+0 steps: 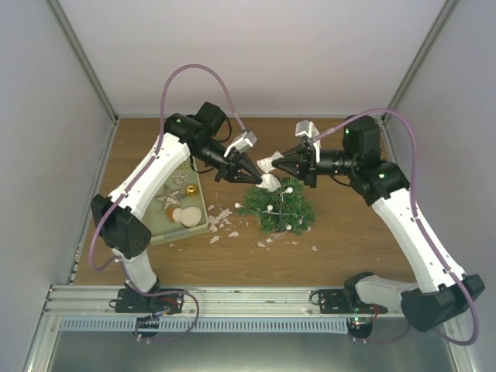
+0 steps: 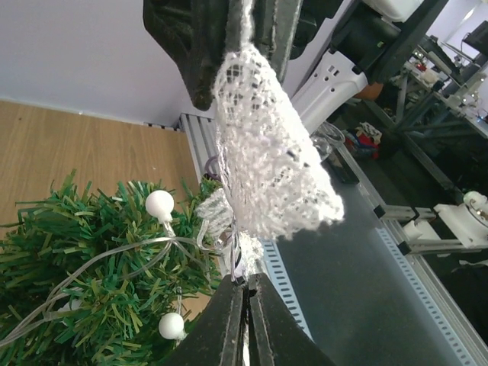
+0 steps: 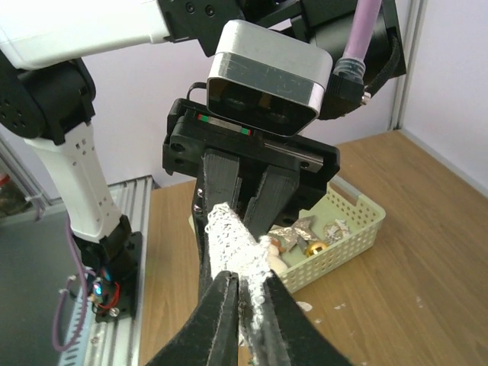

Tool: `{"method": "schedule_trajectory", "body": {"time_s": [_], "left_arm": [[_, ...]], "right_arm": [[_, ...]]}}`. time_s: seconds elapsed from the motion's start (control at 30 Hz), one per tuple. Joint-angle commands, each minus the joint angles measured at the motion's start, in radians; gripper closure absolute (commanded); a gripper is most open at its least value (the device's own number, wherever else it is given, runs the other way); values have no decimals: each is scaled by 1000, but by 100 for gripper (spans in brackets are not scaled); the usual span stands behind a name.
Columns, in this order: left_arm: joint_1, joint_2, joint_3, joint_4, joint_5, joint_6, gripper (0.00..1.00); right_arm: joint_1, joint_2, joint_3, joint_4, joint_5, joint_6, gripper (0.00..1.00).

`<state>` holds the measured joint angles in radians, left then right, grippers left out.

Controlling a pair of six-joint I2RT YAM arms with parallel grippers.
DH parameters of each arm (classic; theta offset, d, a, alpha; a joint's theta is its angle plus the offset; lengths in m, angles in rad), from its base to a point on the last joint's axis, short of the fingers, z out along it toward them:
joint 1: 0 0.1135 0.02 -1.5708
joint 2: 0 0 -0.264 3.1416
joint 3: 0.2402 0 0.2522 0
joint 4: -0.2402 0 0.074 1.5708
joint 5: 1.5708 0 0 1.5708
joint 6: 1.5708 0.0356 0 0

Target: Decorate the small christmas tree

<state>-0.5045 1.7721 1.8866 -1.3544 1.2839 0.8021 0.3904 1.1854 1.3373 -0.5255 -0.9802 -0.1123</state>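
Bases of your two arms sit on the near rail (image 1: 232, 298). Past them, on the wooden table (image 1: 349, 248), the small christmas tree (image 1: 277, 209) stands upright near the middle, with a wire of white beads (image 2: 159, 204) draped over its branches. White scraps (image 1: 221, 221) lie scattered to its left, between it and the pale green tray (image 3: 343, 252), which holds a gold ball (image 1: 191, 189) and other ornaments.

Just beyond the tree's far side, your grippers meet tip to tip above the table. Your left gripper (image 1: 249, 177) has its fingers pressed together on a white lace strip (image 2: 267, 168). Your right gripper (image 1: 275, 165) is pinched narrow on the same strip from the opposite side. The lace hangs between them and comes down close to the tree's far branches; you cannot tell whether it touches them. In the left wrist view the tree lies below and to the left of the fingertips, close to them but not touched.
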Motion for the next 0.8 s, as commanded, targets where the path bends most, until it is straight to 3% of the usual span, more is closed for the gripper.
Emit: {"method": "schedule_trajectory", "body": {"time_s": [0.0,0.07,0.17,0.27,0.4,0.53,0.77], "left_arm": [[-9,12,16,-3,4,3,93],[-9,14,16,-3,4,0,90],[-10,14,17,-3,-5,-1,79],[-10,12,17,-4,-9,0,78],[-9,18,44,-3,-47,-16,64],[-3,-5,85,15,-119,-35,47],[7,-149,33,199,-369,-144,30]], "right_arm": [[10,-6,16,13,0,-4,94],[10,-15,15,22,10,-1,99],[10,-25,16,22,25,3,100],[11,-36,15,24,29,11,99],[10,-56,6,32,40,31,99],[11,-95,-6,34,88,63,100],[11,-174,-16,27,91,162,100]]}}
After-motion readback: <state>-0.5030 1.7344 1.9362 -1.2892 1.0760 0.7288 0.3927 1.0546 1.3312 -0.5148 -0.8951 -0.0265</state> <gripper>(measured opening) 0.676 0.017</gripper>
